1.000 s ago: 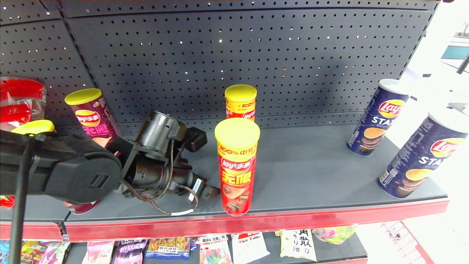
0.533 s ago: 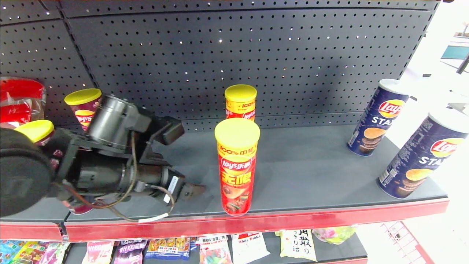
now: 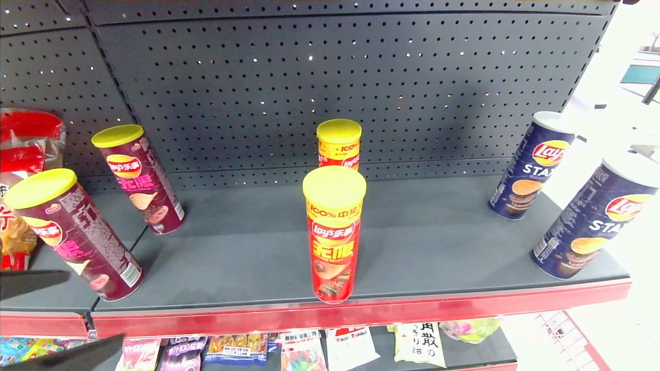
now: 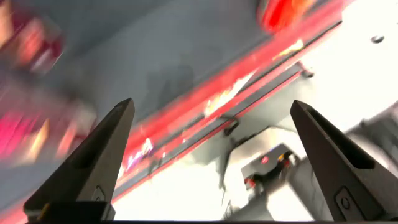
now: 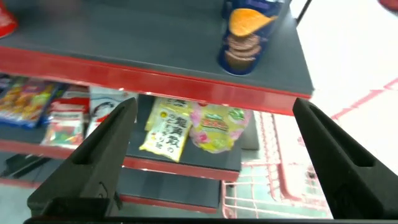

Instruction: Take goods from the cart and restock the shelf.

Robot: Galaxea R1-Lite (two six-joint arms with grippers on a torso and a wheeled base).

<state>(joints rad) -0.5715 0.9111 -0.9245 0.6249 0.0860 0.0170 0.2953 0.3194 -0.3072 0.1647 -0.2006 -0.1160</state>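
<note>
The left gripper [image 4: 211,104] and the right gripper [image 5: 214,102] are both wide open and hold nothing. The cart [image 5: 264,193] lies low, beside the right end of the shelf [image 3: 412,242], so the right arm is probably nearer. A red can [image 3: 332,237] stands upright at the shelf's front edge.

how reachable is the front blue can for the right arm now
Probably yes: the right gripper is open, empty, facing the shelf; the front blue can stands at its edge, nothing before it.
</note>
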